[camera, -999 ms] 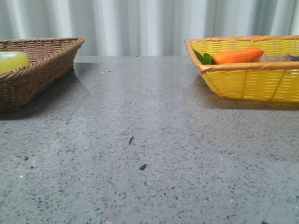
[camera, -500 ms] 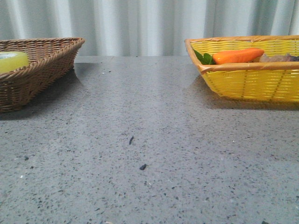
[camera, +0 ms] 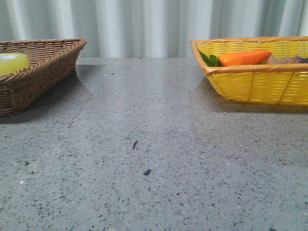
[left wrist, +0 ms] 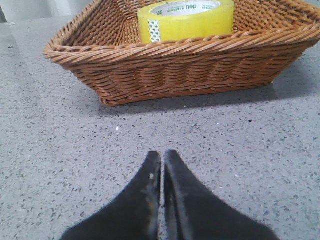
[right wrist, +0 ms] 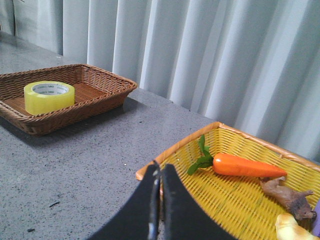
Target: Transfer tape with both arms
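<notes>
The tape [left wrist: 186, 19], a wide yellow-green roll with a pale face and green "deli" lettering, lies flat in the brown wicker basket [left wrist: 175, 55]. It also shows in the front view [camera: 13, 62] at the far left and in the right wrist view [right wrist: 49, 96]. My left gripper [left wrist: 161, 156] is shut and empty, low over the table a short way in front of the brown basket. My right gripper [right wrist: 161, 167] is shut and empty, above the near corner of the yellow basket [right wrist: 235, 200]. Neither gripper shows in the front view.
The yellow basket [camera: 255, 82] at the right holds an orange carrot [camera: 244, 57] with green leaves, a small brown toy animal [right wrist: 290, 195] and other small items. Pale curtains hang behind the grey speckled table [camera: 154, 154]. Two dark specks lie mid-table.
</notes>
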`<action>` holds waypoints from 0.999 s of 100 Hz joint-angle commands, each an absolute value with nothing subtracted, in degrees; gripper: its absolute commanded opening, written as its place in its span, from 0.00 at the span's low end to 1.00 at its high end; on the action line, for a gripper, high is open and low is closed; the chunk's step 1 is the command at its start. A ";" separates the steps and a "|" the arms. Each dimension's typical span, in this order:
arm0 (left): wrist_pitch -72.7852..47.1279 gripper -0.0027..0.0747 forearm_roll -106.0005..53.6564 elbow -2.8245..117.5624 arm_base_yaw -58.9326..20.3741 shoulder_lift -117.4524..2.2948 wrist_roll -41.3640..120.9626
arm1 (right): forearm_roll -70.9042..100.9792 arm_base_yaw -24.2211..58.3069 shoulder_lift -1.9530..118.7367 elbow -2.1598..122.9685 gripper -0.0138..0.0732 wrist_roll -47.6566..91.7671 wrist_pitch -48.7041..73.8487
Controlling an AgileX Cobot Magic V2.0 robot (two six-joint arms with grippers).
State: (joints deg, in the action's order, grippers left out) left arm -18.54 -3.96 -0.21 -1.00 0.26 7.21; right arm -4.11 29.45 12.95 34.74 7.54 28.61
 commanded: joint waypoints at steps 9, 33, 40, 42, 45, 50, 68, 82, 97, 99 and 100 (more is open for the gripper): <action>-14.87 0.01 -4.01 -0.74 -0.85 1.86 6.60 | -4.93 29.25 13.67 36.27 0.11 7.69 23.61; -14.87 0.01 -4.01 -0.74 -0.85 1.86 6.60 | -4.93 29.25 13.67 36.27 0.11 7.69 23.61; -14.87 0.01 -4.01 -0.74 -0.85 1.86 6.60 | -4.93 29.25 13.67 36.27 0.11 7.69 23.61; -14.87 0.01 -4.01 -0.74 -0.85 1.86 6.60 | -4.93 29.25 13.67 36.27 0.11 7.69 23.61; -14.87 0.01 -4.01 -0.74 -0.85 1.86 6.60 | -4.93 29.25 13.67 36.13 0.11 7.69 23.88; -14.87 0.01 -4.01 -0.74 -0.85 1.86 6.60 | -5.45 28.72 13.55 35.16 0.11 7.69 24.43; -14.87 0.01 -4.01 -0.74 -0.85 1.86 6.60 | -7.37 20.85 13.55 28.94 0.11 4.25 22.70; -14.87 0.01 -4.01 -0.74 -0.85 1.86 6.60 | -7.37 12.35 12.87 19.71 0.11 -1.00 15.27; -14.87 0.01 -4.01 -0.74 -0.85 1.86 6.60 | -4.77 5.64 7.13 9.47 0.11 -5.40 12.00; -14.87 0.01 -4.01 -0.74 -0.85 1.86 6.60 | -4.81 5.32 5.92 8.22 0.11 -5.40 12.00; -14.87 0.01 -4.01 -0.74 -0.85 1.86 6.60 | -4.81 5.00 5.08 7.80 0.11 -5.40 12.00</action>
